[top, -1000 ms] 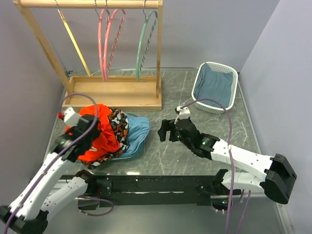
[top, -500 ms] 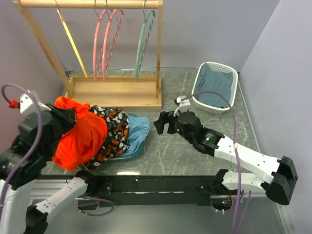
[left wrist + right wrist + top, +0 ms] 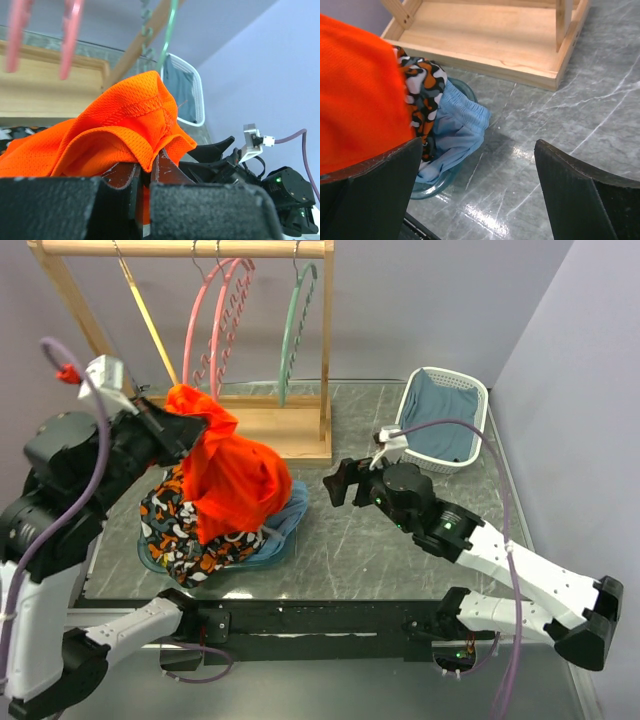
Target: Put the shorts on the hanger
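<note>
On my left, the left gripper (image 3: 170, 422) sits well above the table, clamped tight on a top fold of the shorts (image 3: 235, 480). They drape from it down to the patterned garment (image 3: 185, 537). The hanger (image 3: 297, 330) hangs on the wooden rack (image 3: 180, 248) behind, apart from the shorts. Further right, the right gripper (image 3: 336, 483) has its jaws spread wide, holding nothing, near the shorts' right edge.

Shorts (image 3: 228, 478): bright orange-red mesh fabric, raised by one bunched corner at far left. The rest drapes down in a crumpled cone (lower edge on the clothes pile (image 3: 190, 538)). Hanger (image 3: 292, 335): teal-green arch, notched inner edge, hanging edge-on from the wooden rail (image 3: 180, 248), far centre, apart from the shorts.
</note>
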`<state>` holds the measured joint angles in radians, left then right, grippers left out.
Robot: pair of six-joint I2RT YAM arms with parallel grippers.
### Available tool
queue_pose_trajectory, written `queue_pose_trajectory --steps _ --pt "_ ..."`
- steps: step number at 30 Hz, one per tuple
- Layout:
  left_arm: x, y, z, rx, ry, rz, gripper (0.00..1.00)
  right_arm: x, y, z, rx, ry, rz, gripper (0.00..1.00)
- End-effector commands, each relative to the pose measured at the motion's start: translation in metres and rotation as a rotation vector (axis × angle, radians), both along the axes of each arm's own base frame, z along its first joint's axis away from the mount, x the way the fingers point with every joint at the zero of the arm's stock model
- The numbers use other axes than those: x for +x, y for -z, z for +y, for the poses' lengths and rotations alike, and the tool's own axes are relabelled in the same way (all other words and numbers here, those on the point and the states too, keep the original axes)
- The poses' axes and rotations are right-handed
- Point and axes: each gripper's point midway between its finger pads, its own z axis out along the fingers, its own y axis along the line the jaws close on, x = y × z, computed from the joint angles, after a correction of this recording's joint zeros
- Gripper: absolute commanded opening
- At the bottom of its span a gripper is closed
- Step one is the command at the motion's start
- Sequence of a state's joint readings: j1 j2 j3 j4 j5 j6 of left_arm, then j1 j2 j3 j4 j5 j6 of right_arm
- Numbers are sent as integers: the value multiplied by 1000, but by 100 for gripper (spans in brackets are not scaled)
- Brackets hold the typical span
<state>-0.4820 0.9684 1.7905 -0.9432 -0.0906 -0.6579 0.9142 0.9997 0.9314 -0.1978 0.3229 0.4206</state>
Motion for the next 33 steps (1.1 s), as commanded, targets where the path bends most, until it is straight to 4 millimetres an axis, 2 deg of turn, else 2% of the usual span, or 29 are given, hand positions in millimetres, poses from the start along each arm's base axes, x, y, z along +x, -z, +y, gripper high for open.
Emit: queue_pose_trajectory --steps 1,2,3,5,6,7,8,9,10,11,12,13,14,15,16,17,19,20,27,29,30,33 --pt "8 -42 -30 -100 123 -140 1 -14 -27 -7 63 -35 -56 100" --pt "11 -40 -31 -109 115 -131 1 -22 -31 -5 82 -73 -72 100" --pt "14 -39 -34 -112 116 -126 1 -27 -23 -2 85 -95 -68 100" --pt "20 -37 -41 -127 125 -122 1 -43 -27 12 115 -161 -104 100" --pt "21 -36 -45 -128 122 -118 1 -47 -20 16 109 -170 -106 100" --pt "27 -33 -46 -123 93 -110 1 -51 -23 21 125 -177 -128 100" --pt "29 -29 -50 -118 84 -98 1 -62 -19 32 102 -199 -143 100" --pt "25 -28 -60 -118 108 -91 1 -65 -14 36 84 -191 -150 100" --pt "28 -23 -66 -109 108 -78 1 -71 -22 45 113 -200 -178 100" --pt "32 -19 -68 -104 85 -68 1 -77 -14 56 79 -198 -184 100" --pt "29 -17 -76 -105 102 -59 1 -81 -16 64 79 -198 -194 100" --pt "32 -13 -79 -101 91 -48 1 -83 -20 71 86 -187 -207 100" --pt "36 -8 -79 -100 64 -36 1 -82 -11 79 44 -169 -215 100" --pt "36 -7 -82 -102 67 -35 1 -88 -14 82 39 -135 -231 100" --pt "37 -3 -85 -100 65 -27 1 -86 -18 86 50 -98 -245 100" --pt "39 4 -88 -97 65 -13 1 -85 -5 93 9 -75 -243 100" --pt "41 8 -95 -100 74 -5 1 -77 -2 94 -8 13 -243 100" --pt "42 13 -98 -98 74 5 1 -73 10 99 -37 37 -236 100" --pt "47 31 -107 -73 63 36 1 -65 12 107 -1 127 -244 100" --pt "48 36 -109 -66 65 45 1 -61 19 109 -47 157 -253 100" --pt "48 37 -110 -66 65 47 1 -60 15 112 -48 168 -257 100" --pt "51 45 -114 -49 66 61 1 -63 19 120 -81 145 -267 100"
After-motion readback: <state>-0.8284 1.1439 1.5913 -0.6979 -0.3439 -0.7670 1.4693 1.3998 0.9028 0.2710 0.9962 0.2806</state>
